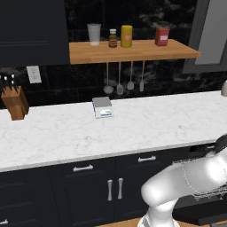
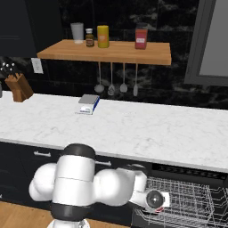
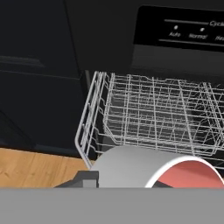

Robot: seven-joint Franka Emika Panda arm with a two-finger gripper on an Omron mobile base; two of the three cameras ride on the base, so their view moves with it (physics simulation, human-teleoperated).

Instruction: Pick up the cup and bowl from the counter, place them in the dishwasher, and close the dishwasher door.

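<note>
A grey cup with a red inside lies tilted at the bottom of the hand view. My gripper is shut on it, with one dark fingertip showing at its left. The cup hangs just in front of the dishwasher's pulled-out grey wire rack, which holds nothing. The dishwasher stands open under the counter, its door folded down below the rack. A pale rounded thing sits cut off at the counter's right edge; I cannot tell whether it is the bowl.
On the counter are a small kitchen scale and a knife block. A wooden shelf with jars and hanging utensils runs above. Dark cabinets stand left of the rack, over a wooden floor.
</note>
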